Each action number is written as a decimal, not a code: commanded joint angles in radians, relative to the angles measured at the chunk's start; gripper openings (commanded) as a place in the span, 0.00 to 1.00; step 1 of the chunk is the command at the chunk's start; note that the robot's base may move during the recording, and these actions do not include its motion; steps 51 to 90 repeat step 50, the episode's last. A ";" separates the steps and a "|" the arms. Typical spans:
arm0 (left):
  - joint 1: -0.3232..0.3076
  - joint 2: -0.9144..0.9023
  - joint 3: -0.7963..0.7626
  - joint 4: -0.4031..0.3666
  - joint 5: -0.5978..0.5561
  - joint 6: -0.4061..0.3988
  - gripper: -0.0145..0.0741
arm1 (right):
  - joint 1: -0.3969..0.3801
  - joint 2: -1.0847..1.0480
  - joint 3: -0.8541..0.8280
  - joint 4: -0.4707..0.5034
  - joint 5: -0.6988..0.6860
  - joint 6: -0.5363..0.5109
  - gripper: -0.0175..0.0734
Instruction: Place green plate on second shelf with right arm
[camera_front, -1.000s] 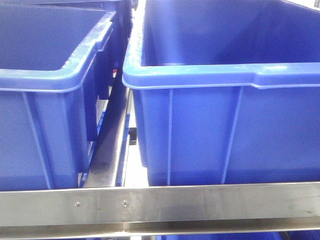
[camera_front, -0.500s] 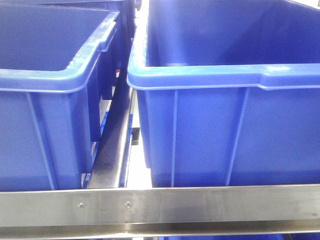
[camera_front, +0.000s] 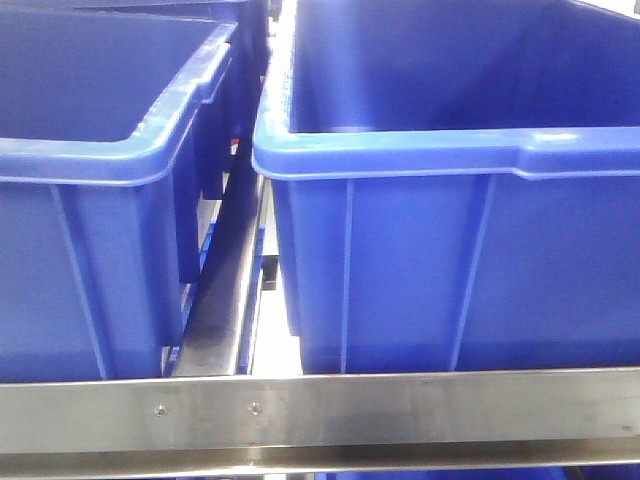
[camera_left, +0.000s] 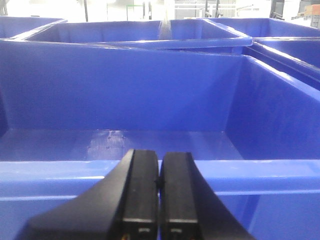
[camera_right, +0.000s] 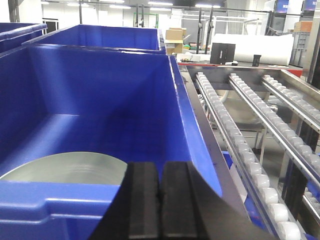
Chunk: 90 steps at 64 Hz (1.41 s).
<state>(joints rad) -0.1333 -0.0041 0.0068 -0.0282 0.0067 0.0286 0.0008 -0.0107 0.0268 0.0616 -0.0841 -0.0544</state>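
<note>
The green plate (camera_right: 67, 167) lies flat on the floor of a blue crate (camera_right: 100, 90) in the right wrist view, at the near left, partly hidden by the crate's near rim. My right gripper (camera_right: 160, 172) is shut and empty, just outside that near rim, to the right of the plate. My left gripper (camera_left: 158, 162) is shut and empty, in front of the near rim of another blue crate (camera_left: 125, 95) whose floor is bare. The front view shows neither gripper nor the plate.
In the front view two blue crates (camera_front: 90, 200) (camera_front: 450, 230) stand side by side behind a steel shelf rail (camera_front: 320, 405), with a dark metal divider (camera_front: 225, 300) between them. Roller conveyor tracks (camera_right: 250, 125) run to the right of the crate in the right wrist view. More blue crates stand behind.
The front view has shifted slightly: the crates and rail sit a little to the right and lower than a second ago. Little has changed in the last half second.
</note>
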 joint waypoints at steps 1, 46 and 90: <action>-0.002 -0.016 0.040 -0.006 -0.084 -0.002 0.31 | 0.002 -0.019 -0.017 0.002 -0.092 -0.012 0.28; -0.002 -0.016 0.040 -0.006 -0.084 -0.002 0.31 | 0.002 -0.019 -0.017 0.002 -0.092 -0.012 0.28; -0.002 -0.016 0.040 -0.006 -0.084 -0.002 0.31 | 0.002 -0.019 -0.017 0.002 -0.092 -0.012 0.28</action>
